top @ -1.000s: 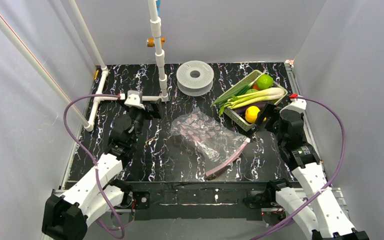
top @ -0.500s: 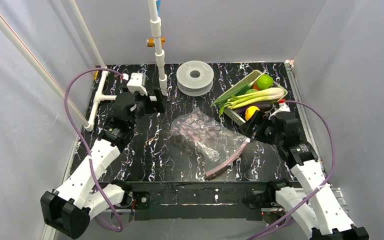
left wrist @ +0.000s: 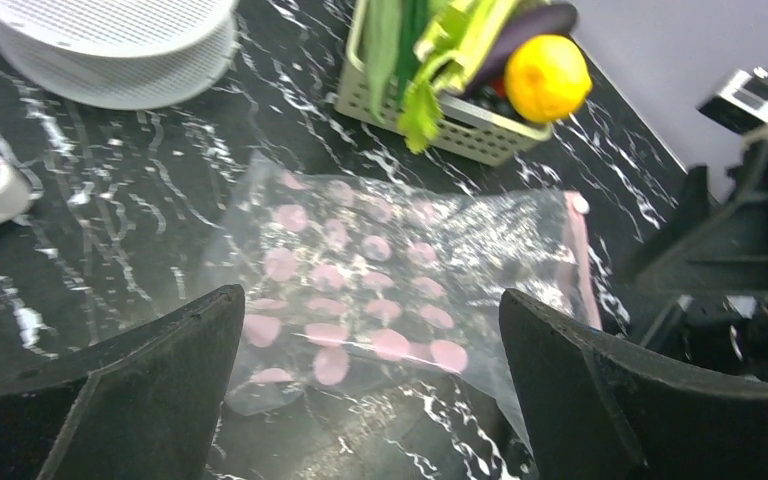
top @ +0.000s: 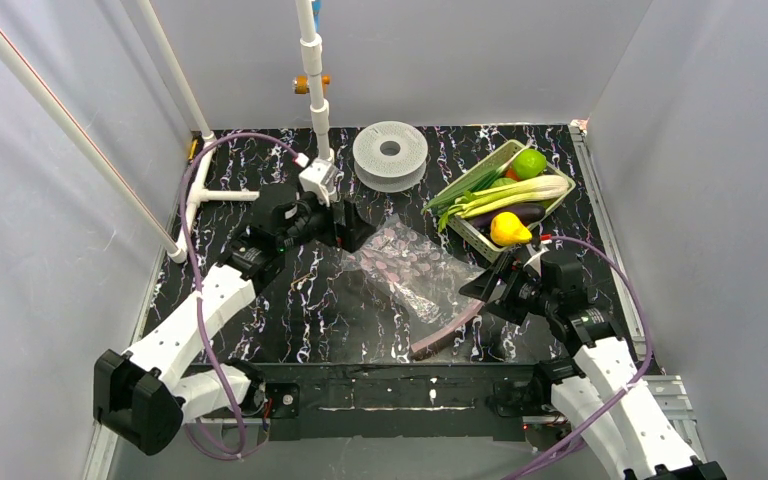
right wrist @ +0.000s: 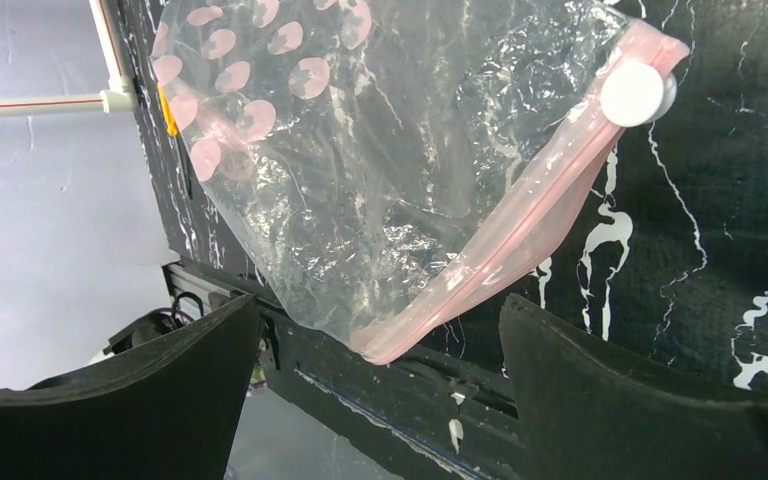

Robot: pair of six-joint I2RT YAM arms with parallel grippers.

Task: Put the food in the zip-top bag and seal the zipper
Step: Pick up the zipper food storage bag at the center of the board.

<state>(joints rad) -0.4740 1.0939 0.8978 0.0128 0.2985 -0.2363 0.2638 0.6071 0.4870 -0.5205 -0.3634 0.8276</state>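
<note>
The zip-top bag (top: 410, 265) lies flat mid-table, clear with pink dots, and nothing shows inside it. Its pink zipper (top: 455, 322) runs along the near-right edge, and a white slider (right wrist: 635, 92) sits at the strip's far end. The food rests in the basket (top: 466, 232): a celery-like stalk (top: 515, 193), a yellow piece (top: 505, 230) and a dark eggplant (top: 522, 213). My left gripper (top: 358, 230) hangs open at the bag's far-left corner. My right gripper (top: 488, 288) is open beside the zipper (right wrist: 520, 240), touching nothing.
A grey spool (top: 390, 152) sits at the back centre. A white pipe frame (top: 315, 90) rises at the back left beside my left arm. A bright green apple (top: 530, 162) lies in the basket's far end. The table's front rail (right wrist: 440, 385) runs just below the zipper.
Both arms closed in on the bag: the left swung right from the pipe frame, and the right drew back from the basket toward the zipper. Both grippers stayed open.
</note>
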